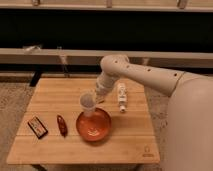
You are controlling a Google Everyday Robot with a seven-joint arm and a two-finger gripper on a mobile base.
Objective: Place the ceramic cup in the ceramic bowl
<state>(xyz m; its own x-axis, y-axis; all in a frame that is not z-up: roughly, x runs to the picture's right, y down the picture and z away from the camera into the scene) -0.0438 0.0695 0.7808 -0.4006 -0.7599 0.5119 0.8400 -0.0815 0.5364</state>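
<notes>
The ceramic cup [87, 104] is a small white tapered cup, tilted, held just above the far rim of the ceramic bowl [93, 126]. The bowl is wide, shallow and orange-red with pale streaks, and it sits on the wooden table [50, 102] near the front middle. My gripper [94, 98] comes down from the white arm at the right and holds the cup from its right side. The cup hides part of the gripper.
A white bottle [121, 97] lies on the table right of the gripper. A small dark red oblong item [62, 125] and a dark flat packet [37, 127] lie left of the bowl. A dark bench or rail runs behind the table.
</notes>
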